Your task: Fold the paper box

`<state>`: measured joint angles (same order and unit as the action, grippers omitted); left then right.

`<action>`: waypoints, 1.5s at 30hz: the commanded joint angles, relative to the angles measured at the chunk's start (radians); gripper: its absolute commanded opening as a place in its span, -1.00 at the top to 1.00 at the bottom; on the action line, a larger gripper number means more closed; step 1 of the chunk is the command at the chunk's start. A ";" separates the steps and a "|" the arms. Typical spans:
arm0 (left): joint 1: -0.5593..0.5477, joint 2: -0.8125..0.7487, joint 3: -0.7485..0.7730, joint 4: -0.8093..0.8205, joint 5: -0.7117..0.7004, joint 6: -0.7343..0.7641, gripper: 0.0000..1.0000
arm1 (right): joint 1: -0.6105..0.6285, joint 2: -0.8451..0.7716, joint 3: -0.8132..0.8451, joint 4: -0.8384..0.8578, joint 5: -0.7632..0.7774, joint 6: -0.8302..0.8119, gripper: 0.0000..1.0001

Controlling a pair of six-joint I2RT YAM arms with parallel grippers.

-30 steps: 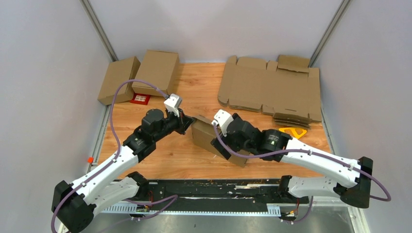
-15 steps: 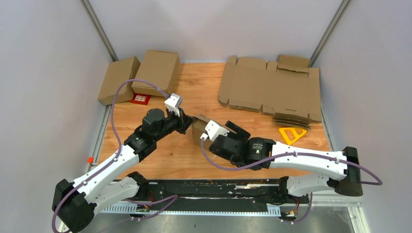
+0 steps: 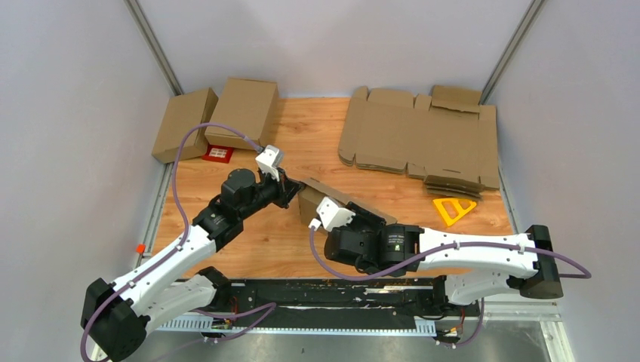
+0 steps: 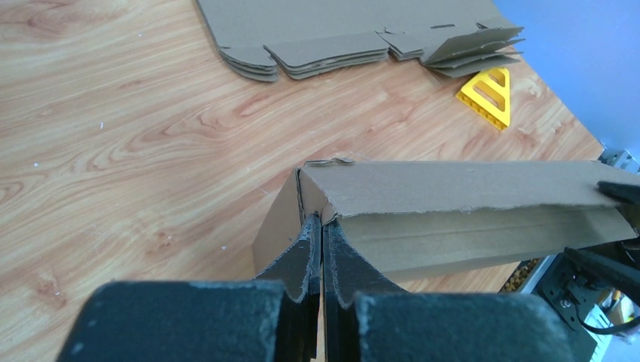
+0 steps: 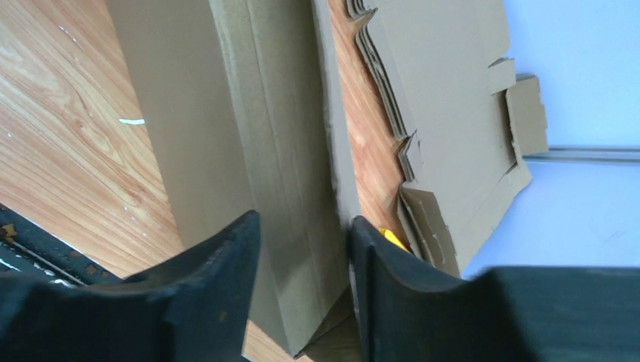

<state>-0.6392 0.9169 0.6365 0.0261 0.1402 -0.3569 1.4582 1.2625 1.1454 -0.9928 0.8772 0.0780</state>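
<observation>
Grey walls (image 3: 332, 45) close in a wood-grain table (image 3: 256, 241). At its far left corner sit two cartons (image 3: 243, 109) and a red card (image 3: 219, 154). Mid-table, the left end effector (image 4: 322, 225) is pinched tight on the left corner of the box (image 4: 453, 196). The right end effector (image 5: 303, 226) straddles its other end, jaws partly apart; I cannot tell if they grip. Flat sheets (image 3: 415, 139) fill the far right corner, with a yellow triangle (image 3: 453, 210) by the right edge.

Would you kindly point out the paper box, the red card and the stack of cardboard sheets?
paper box (image 4: 453, 188), left wrist view, top panel.
red card (image 3: 219, 154), top external view, its centre.
stack of cardboard sheets (image 3: 415, 136), top external view, top sheet.
</observation>
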 commanded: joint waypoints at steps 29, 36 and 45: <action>-0.001 -0.078 0.318 -0.408 0.034 -0.102 0.56 | -0.016 -0.064 -0.086 0.088 -0.082 0.029 0.60; -0.001 0.049 0.270 -0.299 0.042 -0.096 1.00 | -0.022 -0.061 -0.090 0.085 -0.093 0.035 0.59; -0.001 -0.039 -0.026 -0.145 -0.026 -0.135 1.00 | -0.048 -0.038 -0.087 0.086 -0.106 0.044 0.54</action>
<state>-0.6445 0.9207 0.7315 -0.1715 0.1551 -0.4671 1.4265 1.2076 1.0760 -0.9031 0.8513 0.0906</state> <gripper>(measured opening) 0.006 0.221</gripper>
